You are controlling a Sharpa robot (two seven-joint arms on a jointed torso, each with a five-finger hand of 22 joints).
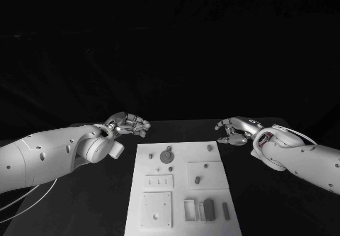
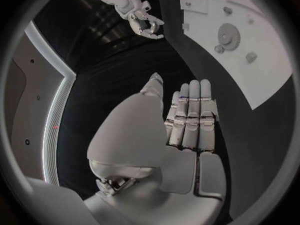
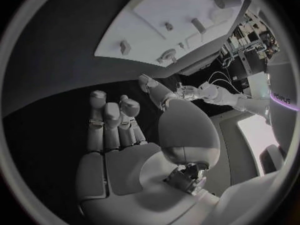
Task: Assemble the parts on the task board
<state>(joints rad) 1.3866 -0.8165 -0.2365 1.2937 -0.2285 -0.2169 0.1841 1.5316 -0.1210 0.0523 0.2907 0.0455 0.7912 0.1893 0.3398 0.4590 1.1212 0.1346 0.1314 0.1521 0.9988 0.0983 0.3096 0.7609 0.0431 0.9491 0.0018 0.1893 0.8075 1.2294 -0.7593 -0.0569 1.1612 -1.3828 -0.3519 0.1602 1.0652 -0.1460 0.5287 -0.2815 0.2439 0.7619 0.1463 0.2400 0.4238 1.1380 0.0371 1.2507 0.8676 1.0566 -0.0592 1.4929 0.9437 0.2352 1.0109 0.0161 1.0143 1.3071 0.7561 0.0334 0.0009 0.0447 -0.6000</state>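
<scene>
I have the task board (image 1: 183,191) lying flat in the middle of the black table (image 1: 92,206), its long axis running from six o'clock up toward twelve in my head view, the narrow far end at roughly twelve. On it, near the far end, sits a round gear-like part (image 1: 167,157) with a small peg (image 1: 151,156) at its nine o'clock and another small peg (image 1: 209,147) at its twelve o'clock. Further toward six o'clock I see a raised square plate (image 1: 206,176) carrying a short part (image 1: 197,180) that stands with its long axis along the board. At the near end, around five o'clock, a dark block (image 1: 209,207) and a slim bar (image 1: 225,210) both lie with their long axes parallel to the board's length, just beside a pale open frame (image 1: 190,210).

My left hand (image 1: 129,124) hovers off the board's far corner at about ten o'clock, well apart from every part. In its wrist view the left hand (image 2: 187,117) is released, fingers straight, side by side, and holding nothing.

My right hand (image 1: 232,130) sits off the opposite far corner at about two o'clock, also clear of the board. From its wrist view the right hand (image 3: 115,122) is released too, fingers gently bent over bare table, nothing in them.
</scene>
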